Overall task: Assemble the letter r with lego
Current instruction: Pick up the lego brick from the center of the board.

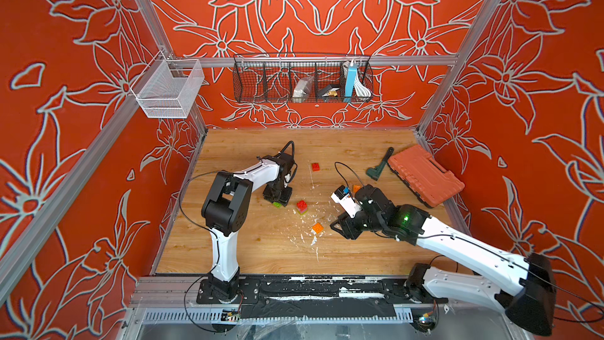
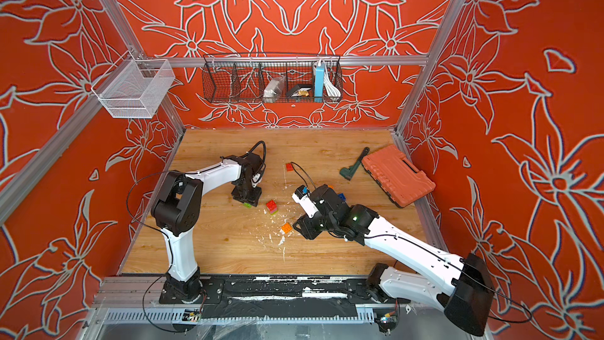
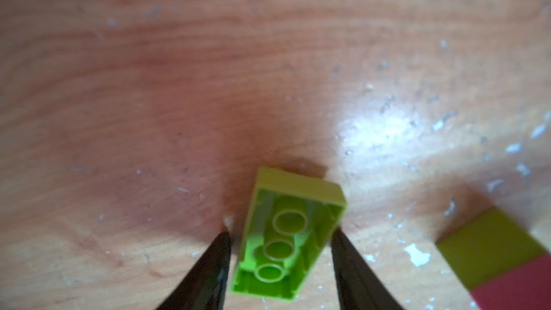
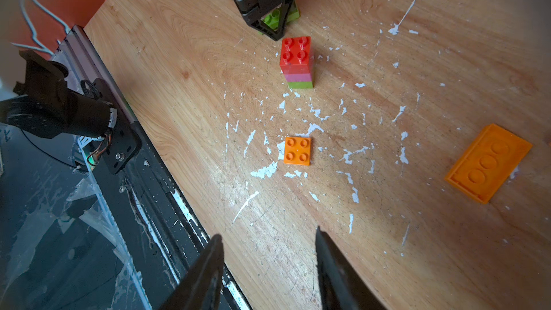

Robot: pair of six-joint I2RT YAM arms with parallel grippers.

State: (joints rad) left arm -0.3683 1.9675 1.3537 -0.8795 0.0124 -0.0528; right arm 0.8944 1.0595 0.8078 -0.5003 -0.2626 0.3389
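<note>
Lime green brick (image 3: 286, 240) lies tipped over on the table (image 3: 149, 84), near the red-pink-green stack (image 4: 296, 62). Left gripper (image 3: 281, 231) straddles its long walls, probably to lift it. It's not pinching yet. Right gripper (image 4: 268, 231) hangs spread and empty, out of the way.

The left arm's fingers (image 2: 252, 198) point straight down over a lime brick (image 2: 247, 205) on the desk (image 2: 228, 243) — a red-topped stack (image 2: 271, 206) stands just beside it, an orange brick (image 2: 286, 227) near the right arm's fingers (image 2: 301, 225).
</note>
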